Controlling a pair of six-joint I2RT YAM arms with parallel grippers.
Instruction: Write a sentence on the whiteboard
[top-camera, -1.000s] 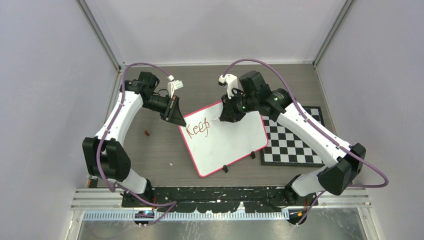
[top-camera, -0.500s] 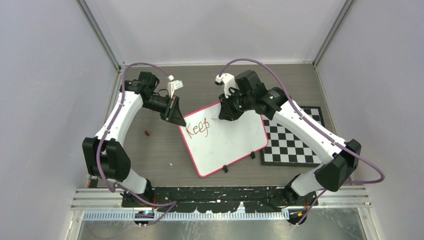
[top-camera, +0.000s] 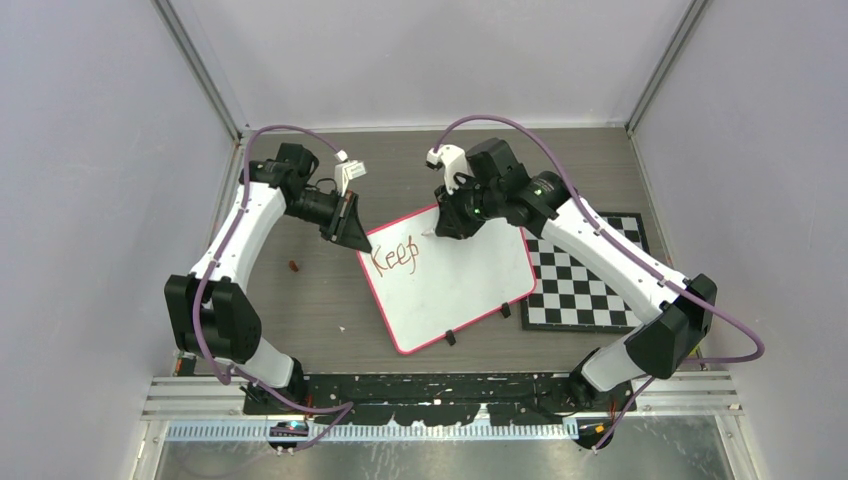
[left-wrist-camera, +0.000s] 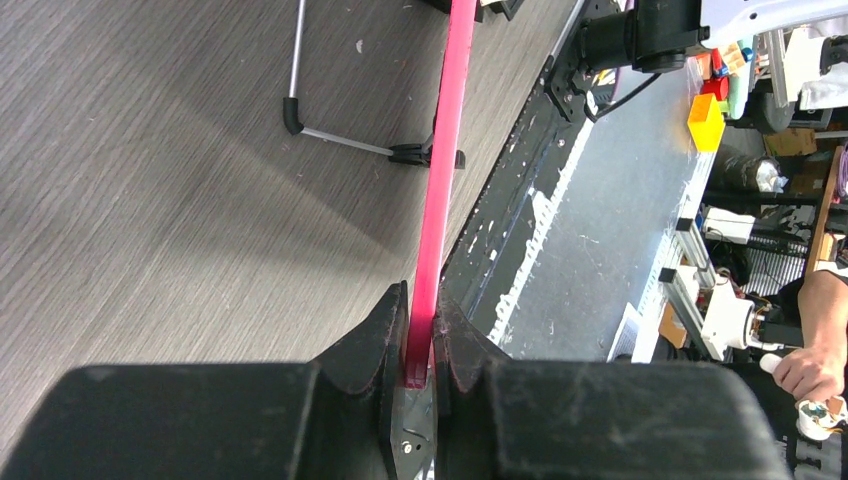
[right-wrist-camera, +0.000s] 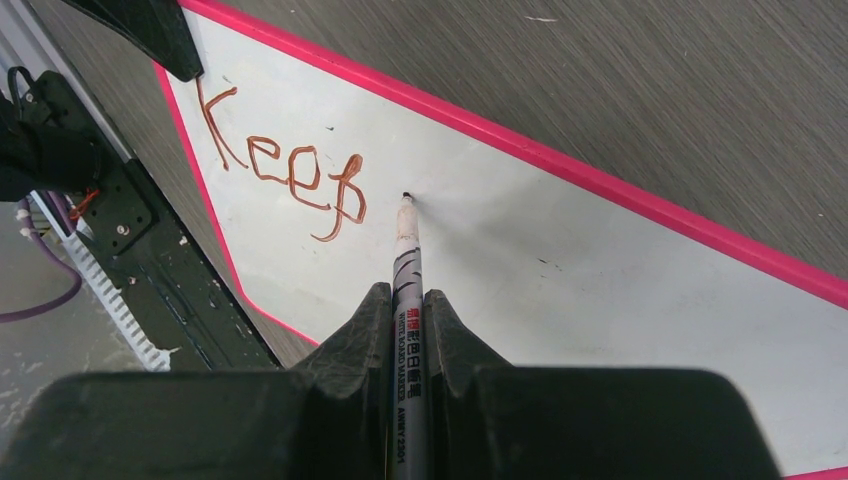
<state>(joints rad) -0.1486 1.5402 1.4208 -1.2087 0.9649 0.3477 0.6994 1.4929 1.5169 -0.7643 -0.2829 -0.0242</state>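
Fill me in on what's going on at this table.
The left fingers clamp the pink rim of the whiteboard at its far left corner, steadying it. The right fingers hold a marker with its tip at the surface just right of "Keep", the only word written so far. A checkered board lies beside the whiteboard, untouched.

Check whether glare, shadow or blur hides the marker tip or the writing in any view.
Right wrist: marker tip and writing sharp, no glare; a soft shadow falls on the whiteboard beside the tip, hiding nothing. Top external: even light, writing small but readable. Left wrist: no writing in view, just the pink rim, sharp, between the left gripper's dark fingers.
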